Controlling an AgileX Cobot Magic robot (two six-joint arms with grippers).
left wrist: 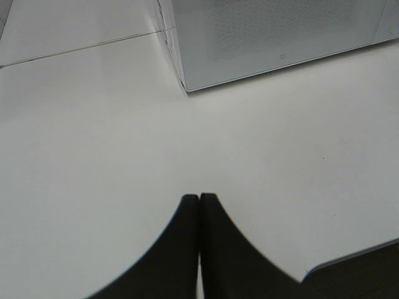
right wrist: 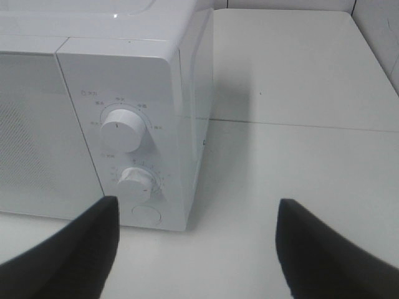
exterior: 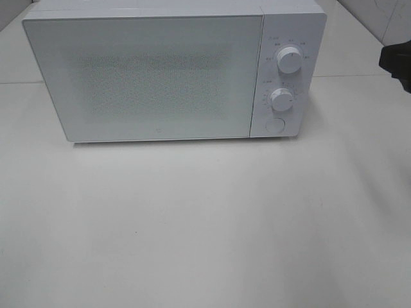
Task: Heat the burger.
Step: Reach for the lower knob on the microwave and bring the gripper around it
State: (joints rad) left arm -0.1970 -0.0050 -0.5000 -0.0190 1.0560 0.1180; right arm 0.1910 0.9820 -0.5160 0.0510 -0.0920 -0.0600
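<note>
On the white surface (exterior: 205, 224), toward the back, stands a white microwave (exterior: 154, 70) w/ its door (exterior: 144, 80) shut. The door face is frosted grey w/ a dotted patch & I can't see thru it. Its control panel (exterior: 302, 90) is on the right side: upper knob (exterior: 288, 61), lower knob (exterior: 281, 99) under it, round button (exterior: 275, 126) at the bottom. As for the burger, it shows in no view, so I can't tell where it is.

My left hand (left wrist: 199, 199) has its two dark fingers (left wrist: 181, 249) pressed together, tips touching, nothing btwn them. It hangs over bare surface, well apart from the microwave, whose lower front-left corner shows ahead of it. A thin seam (left wrist: 81, 48) in the surface runs off past that corner.

My right hand (right wrist: 196, 208) has its fingers (right wrist: 324, 249) spread wide apart, w/ only open surface & the microwave's corner seen btwn them, nothing held. It faces the microwave's front-right corner, near the control panel but not touching it; both knobs & the button show just ahead. From the high camera only a dark bit of my right arm (exterior: 397, 63) shows, at the right edge, about level w/ the upper knob & apart from the microwave.
</note>
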